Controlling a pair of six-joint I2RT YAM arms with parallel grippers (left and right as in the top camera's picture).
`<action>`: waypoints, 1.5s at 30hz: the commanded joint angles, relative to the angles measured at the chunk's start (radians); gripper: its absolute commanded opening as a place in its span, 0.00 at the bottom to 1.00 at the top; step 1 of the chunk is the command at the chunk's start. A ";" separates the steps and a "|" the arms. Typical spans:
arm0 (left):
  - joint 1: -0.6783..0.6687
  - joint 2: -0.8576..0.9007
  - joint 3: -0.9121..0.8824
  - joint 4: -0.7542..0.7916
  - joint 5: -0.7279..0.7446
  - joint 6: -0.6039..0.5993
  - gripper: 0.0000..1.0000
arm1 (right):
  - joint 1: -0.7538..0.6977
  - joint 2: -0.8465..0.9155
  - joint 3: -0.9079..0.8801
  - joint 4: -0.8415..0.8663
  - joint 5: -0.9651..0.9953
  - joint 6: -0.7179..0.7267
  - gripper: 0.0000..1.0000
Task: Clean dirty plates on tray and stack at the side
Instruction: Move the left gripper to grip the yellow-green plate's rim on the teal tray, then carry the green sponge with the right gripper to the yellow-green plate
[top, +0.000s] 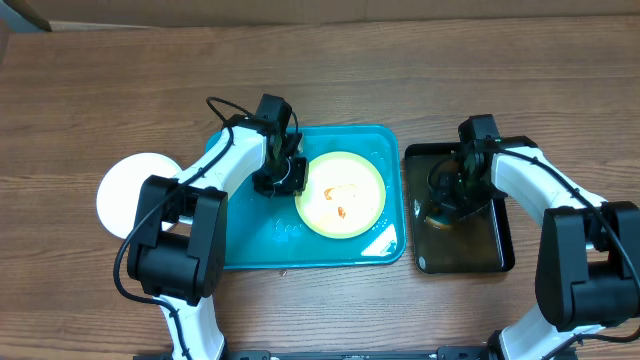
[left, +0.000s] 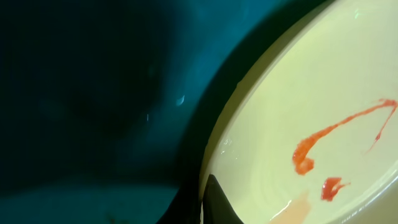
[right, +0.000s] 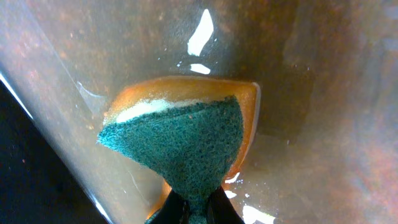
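A pale yellow-green plate (top: 343, 194) smeared with red sauce lies on the teal tray (top: 250, 245). My left gripper (top: 283, 180) is at the plate's left rim. In the left wrist view its fingers (left: 208, 202) close on the plate's rim (left: 298, 93), one finger inside the plate. My right gripper (top: 452, 192) is down in the black basin (top: 490, 250) and is shut on a sponge (right: 186, 140), green scrub side up and orange underneath, pressed into brownish water.
A clean white plate (top: 130, 190) lies on the wooden table left of the tray. The basin stands right of the tray, close against it. A black cable runs along my left arm.
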 joint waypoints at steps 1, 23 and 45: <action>0.001 0.015 -0.018 -0.062 -0.036 0.000 0.04 | -0.003 0.033 -0.015 -0.066 -0.025 -0.040 0.04; -0.010 0.015 -0.018 -0.101 -0.036 0.000 0.04 | -0.002 0.010 -0.077 0.026 -0.039 -0.040 0.04; -0.045 0.015 -0.018 -0.101 -0.032 0.000 0.04 | 0.516 -0.157 0.153 0.115 -0.072 0.125 0.04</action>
